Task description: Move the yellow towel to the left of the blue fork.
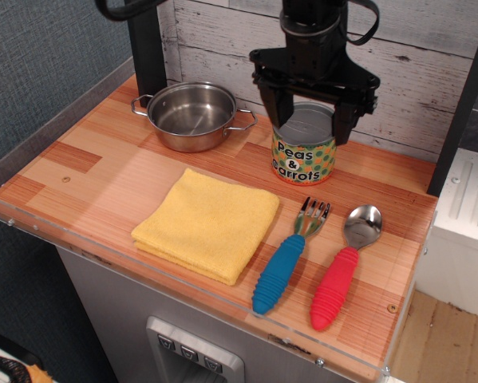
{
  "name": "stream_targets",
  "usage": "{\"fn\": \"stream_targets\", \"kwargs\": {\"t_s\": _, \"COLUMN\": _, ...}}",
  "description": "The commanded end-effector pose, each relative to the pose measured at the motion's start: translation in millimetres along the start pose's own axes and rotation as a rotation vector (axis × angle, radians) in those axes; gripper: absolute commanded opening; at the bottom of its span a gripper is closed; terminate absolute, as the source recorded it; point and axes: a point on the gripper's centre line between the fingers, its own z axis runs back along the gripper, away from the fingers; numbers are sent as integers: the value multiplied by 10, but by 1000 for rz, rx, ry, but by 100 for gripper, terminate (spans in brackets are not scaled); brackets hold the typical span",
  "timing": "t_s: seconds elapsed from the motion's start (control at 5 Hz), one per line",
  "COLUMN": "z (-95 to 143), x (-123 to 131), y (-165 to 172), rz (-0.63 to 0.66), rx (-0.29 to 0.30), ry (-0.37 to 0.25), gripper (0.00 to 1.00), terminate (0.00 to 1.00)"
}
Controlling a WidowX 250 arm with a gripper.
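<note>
Wooden table (87, 171), yellow towel (207, 224), blue fork (287, 256), red spoon (343, 268), pot (192, 115), can (304, 146)

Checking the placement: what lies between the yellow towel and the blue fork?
Nothing; only bare wood shows between the towel and the fork in the single camera view.

You have a soft, matt yellow towel (206, 224) of nubbly cloth lying on the smooth, striped wood-grain table (95, 163). Just right of it, the blue fork (286, 257) pairs shiny metal tines with a ribbed plastic handle. Behind the towel, the steel pot (192, 114) looks polished; the can (304, 144) wears a printed paper label under a dull metal lid.
</note>
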Motion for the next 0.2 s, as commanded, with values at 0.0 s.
{"fn": "stream_targets", "kwargs": {"t_s": 0.0, "z": 167, "x": 129, "y": 40, "rz": -36, "rx": -25, "ry": -72, "gripper": 100, "terminate": 100}}
